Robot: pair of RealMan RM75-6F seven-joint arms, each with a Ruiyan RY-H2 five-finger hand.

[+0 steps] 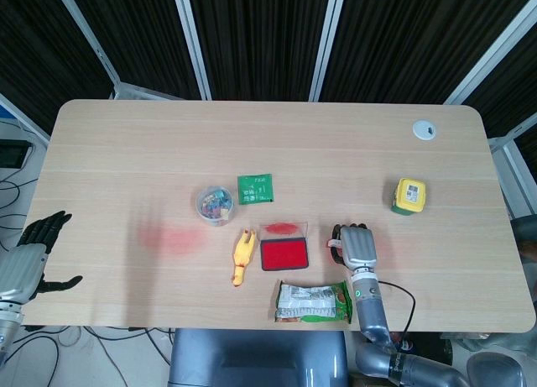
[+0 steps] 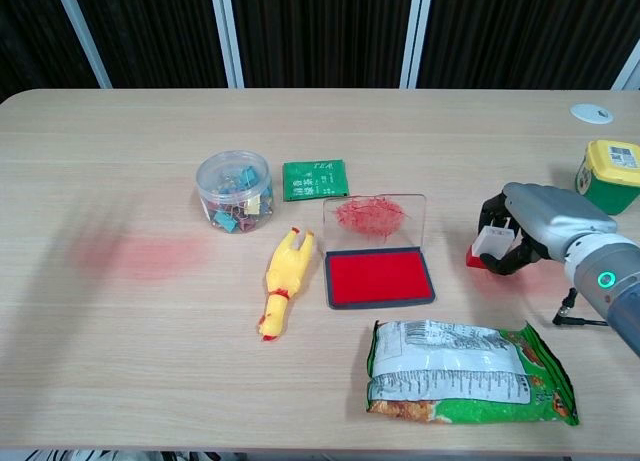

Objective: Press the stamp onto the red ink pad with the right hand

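The red ink pad lies open in its dark tray at the table's middle, its clear lid raised behind it; the head view shows the ink pad too. Right of it stands the stamp, a white body on a red base that touches the table. My right hand grips the stamp, fingers curled round its white body. In the head view this right hand covers most of the stamp. My left hand hangs open over the table's left edge, holding nothing.
A green snack bag lies in front of the pad. A yellow rubber chicken, a jar of clips and a green packet sit to its left. A yellow box stands at the far right. A black cable trails by my right wrist.
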